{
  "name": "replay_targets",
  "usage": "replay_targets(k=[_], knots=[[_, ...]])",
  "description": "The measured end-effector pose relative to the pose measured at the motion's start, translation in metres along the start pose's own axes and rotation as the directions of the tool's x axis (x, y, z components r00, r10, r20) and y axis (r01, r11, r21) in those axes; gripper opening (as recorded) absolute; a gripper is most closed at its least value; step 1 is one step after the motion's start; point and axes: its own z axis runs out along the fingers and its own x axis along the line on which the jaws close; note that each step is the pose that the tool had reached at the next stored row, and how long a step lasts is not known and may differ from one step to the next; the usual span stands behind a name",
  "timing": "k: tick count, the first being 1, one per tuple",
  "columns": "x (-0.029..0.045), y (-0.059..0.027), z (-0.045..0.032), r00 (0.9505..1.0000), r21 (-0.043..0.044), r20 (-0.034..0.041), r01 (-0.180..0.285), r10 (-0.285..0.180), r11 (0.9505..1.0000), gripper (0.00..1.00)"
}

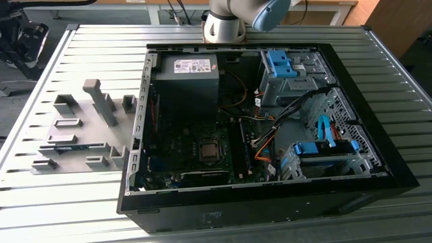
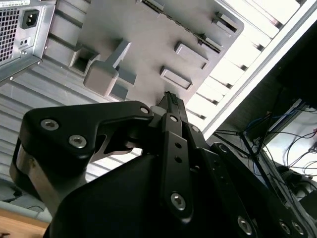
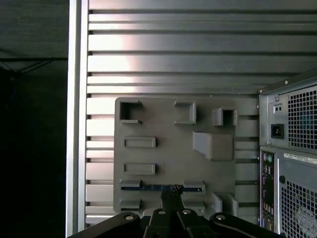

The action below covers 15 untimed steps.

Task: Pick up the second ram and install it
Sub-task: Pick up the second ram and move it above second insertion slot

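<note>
One of nearly everything, and a pair of blue brackets.

One silver slatted metal tabletop (image 1: 101,40) bears one open black computer tower case (image 1: 270,207) and, at the exterior view's left, one flat grey plastic holder plate (image 1: 88,132). The plate carries one long thin blue-green circuit-board ram stick (image 1: 71,147) and one tall upright grey post (image 1: 101,101). The case holds two bright-blue plastic drive brackets: one bracket (image 1: 280,63) upper right, a second bracket (image 1: 324,148) lower right. It also holds one grey box-shaped power supply (image 1: 185,81) and one square processor socket (image 1: 209,151). Both wrist views show one black pincer (image 3: 171,191).

Slatted table (image 1: 68,212) with holder plate (image 1: 80,137), computer case (image 1: 270,205)
</note>
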Motion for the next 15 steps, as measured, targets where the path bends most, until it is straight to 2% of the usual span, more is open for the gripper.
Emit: replay_targets(k=[4, 7, 11, 15], knots=[[0.0, 0.0, 0.0001, 0.9974, 0.0002, -0.003, 0.071, -0.071, 0.9974, 0.11], [0.0, 0.0, 0.0002, 0.9919, 0.0002, -0.0054, 0.127, -0.127, 0.9919, 0.11], [0.0, 0.0, 0.0004, 0.9806, 0.0001, -0.0084, 0.196, -0.196, 0.9806, 0.11], [0.0, 0.0, 0.0007, 0.9659, -0.0003, -0.0111, 0.259, -0.258, 0.966, 0.11]])
